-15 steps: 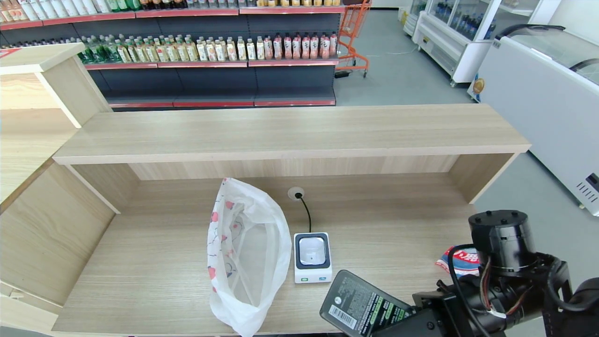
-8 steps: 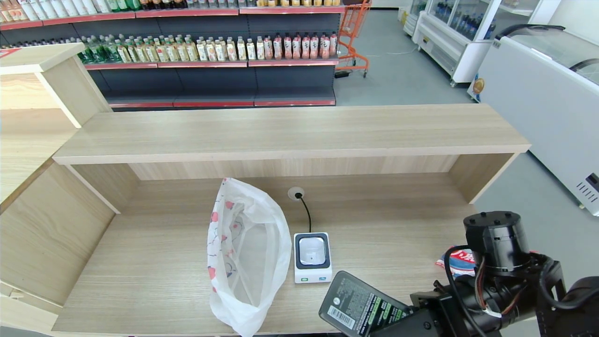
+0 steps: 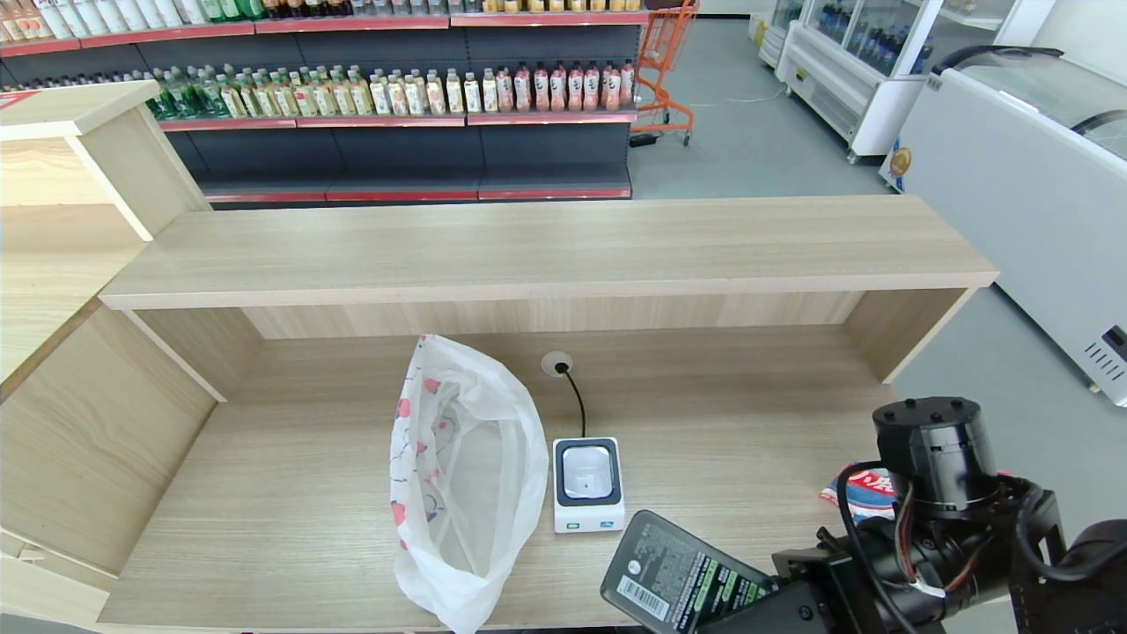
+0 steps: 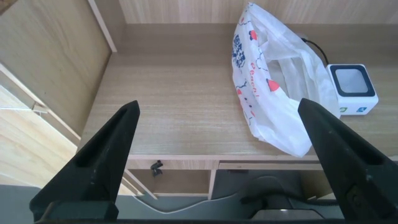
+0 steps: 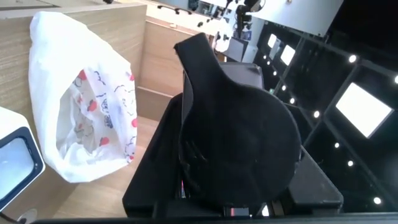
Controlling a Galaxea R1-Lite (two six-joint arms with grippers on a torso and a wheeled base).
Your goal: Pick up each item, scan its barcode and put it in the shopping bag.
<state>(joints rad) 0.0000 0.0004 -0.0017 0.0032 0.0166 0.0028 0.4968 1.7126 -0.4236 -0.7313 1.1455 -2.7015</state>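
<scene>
A dark flat package with a white barcode label on its upper face hangs just above the counter's front edge, right of the scanner. My right gripper is shut on the package's near end. In the right wrist view the package shows its black back, with the bag and scanner beyond it. The white shopping bag with red prints stands upright, mouth open, left of the scanner. My left gripper is open before the counter's front edge, facing the bag.
A red, white and blue packet lies on the counter at the right, partly behind my right arm. The scanner's cable runs back to a hole. A raised shelf overhangs the back; a side wall closes the left.
My right arm has shifted slightly left; between half a second ago and now it has stayed still. Bag and scanner have not moved.
</scene>
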